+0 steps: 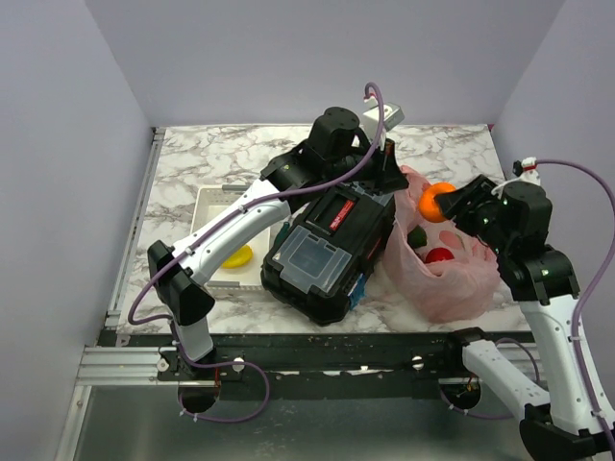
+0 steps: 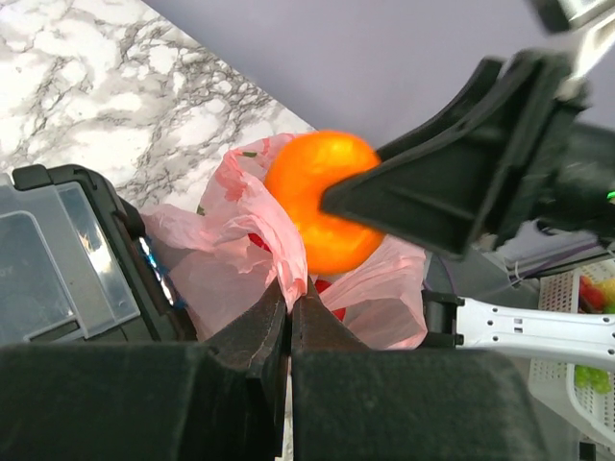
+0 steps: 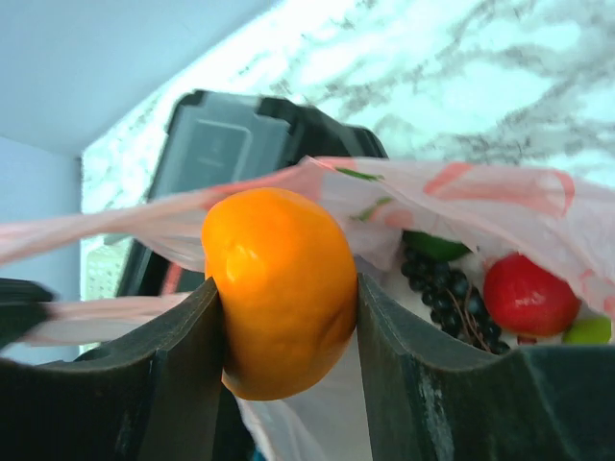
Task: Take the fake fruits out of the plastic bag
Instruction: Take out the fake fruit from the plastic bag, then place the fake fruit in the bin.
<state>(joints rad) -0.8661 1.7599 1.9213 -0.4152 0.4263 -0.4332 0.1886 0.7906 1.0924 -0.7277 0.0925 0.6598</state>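
Pink, thin and limp, the plastic bag (image 1: 452,283) slumps near the right edge of the surface (image 1: 192,163) beside the toolbox (image 1: 322,254). Its rim is pinched in the clenched left pincer (image 2: 290,305), a sound hold on film likely to tear. At its mouth the orange (image 3: 279,298), probably light, hard and slick, is grasped across its middle by the right pincer (image 3: 288,286); apple (image 3: 528,293), grapes (image 3: 444,288) and a green fruit (image 3: 432,247) lie inside.

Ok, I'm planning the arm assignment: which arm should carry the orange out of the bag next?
Right. The right gripper is closed on the orange at the mouth of the plastic bag, so it can just lift away. The left gripper is shut on the bag's rim, probably steadying it.
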